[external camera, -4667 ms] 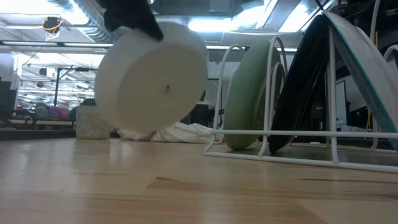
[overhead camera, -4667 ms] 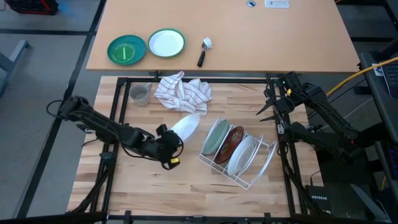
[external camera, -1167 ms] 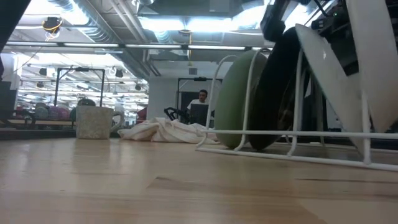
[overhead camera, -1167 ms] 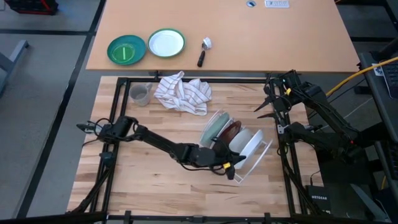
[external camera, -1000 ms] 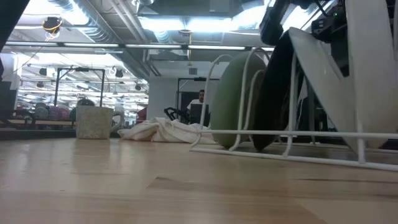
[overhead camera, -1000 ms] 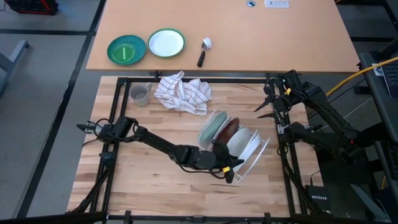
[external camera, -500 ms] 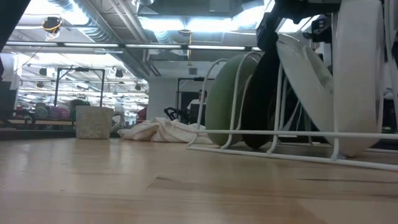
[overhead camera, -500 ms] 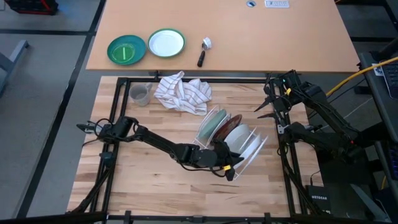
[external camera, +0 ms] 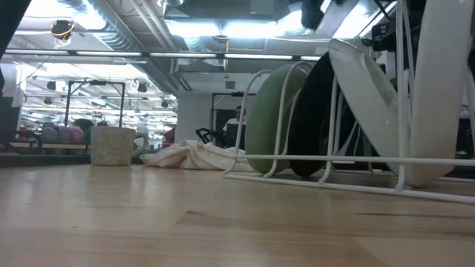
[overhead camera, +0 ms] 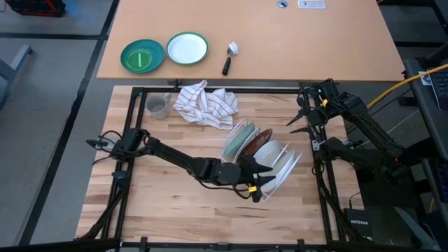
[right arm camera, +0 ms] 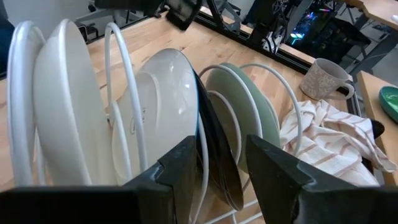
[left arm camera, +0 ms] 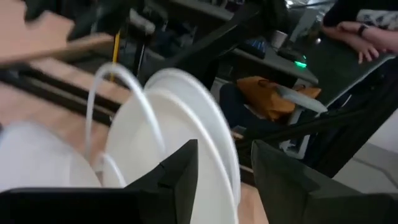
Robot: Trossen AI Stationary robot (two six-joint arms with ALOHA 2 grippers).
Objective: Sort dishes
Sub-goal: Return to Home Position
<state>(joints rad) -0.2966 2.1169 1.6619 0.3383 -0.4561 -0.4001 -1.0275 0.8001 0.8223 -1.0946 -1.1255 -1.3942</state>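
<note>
A white wire rack [overhead camera: 225,155] stands right of the table's middle. In it, on edge, are a pale green-blue plate [overhead camera: 236,140], a dark red plate [overhead camera: 255,147] with a black underside [right arm camera: 217,155], and three white plates [right arm camera: 158,99] [right arm camera: 62,106]. My left gripper [overhead camera: 259,178] is open at the rack's near end. Its fingers stand on either side of a white plate's upper rim [left arm camera: 214,146]. My right gripper [overhead camera: 299,117] waits open near the table's right edge, clear of the rack. My left gripper straddles the white plate's upper rim [left arm camera: 224,168], slanting in from above and the table's left. A dark gap shows between the rim and one finger [left arm camera: 280,180]. Whether the other finger [left arm camera: 180,177] touches the rim I cannot tell. The plate stands on edge in the rack.
A striped cloth [overhead camera: 206,103] and a grey mug [overhead camera: 157,106] lie at the far left of the wooden top. Beyond the frame, on the tan table, are a green plate [overhead camera: 142,56], a green-rimmed white plate [overhead camera: 187,48] and a brush [overhead camera: 229,57]. Bare wood lies near and left.
My left gripper has moved right to the rack and has risen, so less of it shows in the low view. The rack with its plates has shifted slightly toward the table's left. The white plate at the gripper now stands more upright.
</note>
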